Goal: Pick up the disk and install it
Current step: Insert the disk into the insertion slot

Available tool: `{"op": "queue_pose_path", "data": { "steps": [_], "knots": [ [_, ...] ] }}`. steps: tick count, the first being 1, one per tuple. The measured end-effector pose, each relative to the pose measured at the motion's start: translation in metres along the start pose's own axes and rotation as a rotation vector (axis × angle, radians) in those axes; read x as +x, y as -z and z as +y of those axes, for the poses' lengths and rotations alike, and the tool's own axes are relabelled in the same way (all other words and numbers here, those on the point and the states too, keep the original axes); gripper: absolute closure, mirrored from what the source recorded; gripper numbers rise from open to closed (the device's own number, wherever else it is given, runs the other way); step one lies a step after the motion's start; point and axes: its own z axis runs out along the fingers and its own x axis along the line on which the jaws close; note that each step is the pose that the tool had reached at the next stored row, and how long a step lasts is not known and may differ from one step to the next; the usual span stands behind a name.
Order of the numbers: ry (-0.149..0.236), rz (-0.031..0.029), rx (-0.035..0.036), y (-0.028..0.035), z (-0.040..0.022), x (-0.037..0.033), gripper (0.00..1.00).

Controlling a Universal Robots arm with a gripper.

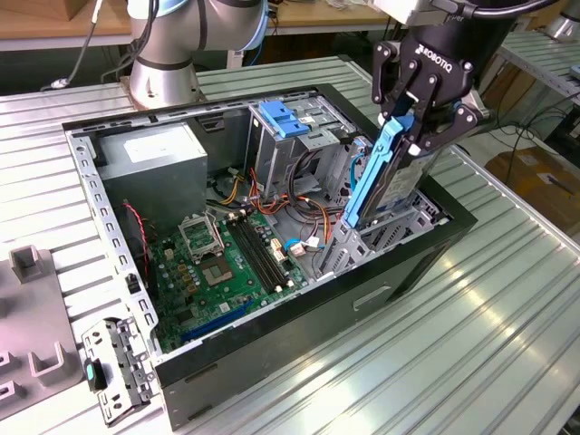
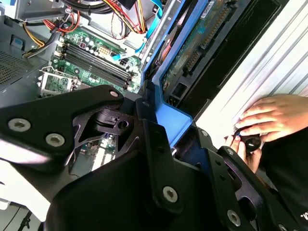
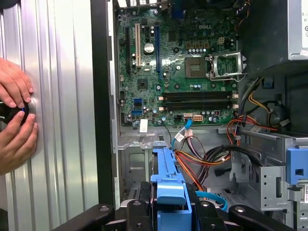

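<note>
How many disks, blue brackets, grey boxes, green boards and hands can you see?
Disk: 1, held by the gripper
Blue bracket: 1
Grey power-supply box: 1
Green motherboard: 1
Person's hands: 2
Total: 6

Disk [image 1: 373, 177] upper end hidden by fingers [image 1: 450, 118]; person's hands [image 3: 17, 139] cut by edge.
</note>
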Motion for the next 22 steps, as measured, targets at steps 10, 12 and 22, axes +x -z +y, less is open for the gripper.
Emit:
{"op": "queue_pose_path", "data": {
  "steps": [10, 12, 22],
  "knots": [
    [0.011, 0.0001, -0.0022, -0.0018, 0.0001, 0.0, 0.63],
    [0.012, 0.0001, -0.0054, -0.0029, 0.0001, -0.0001, 0.63],
    [0.013, 0.0003, -0.0118, -0.0128, 0.0003, -0.0003, 0.63]
  ]
}}
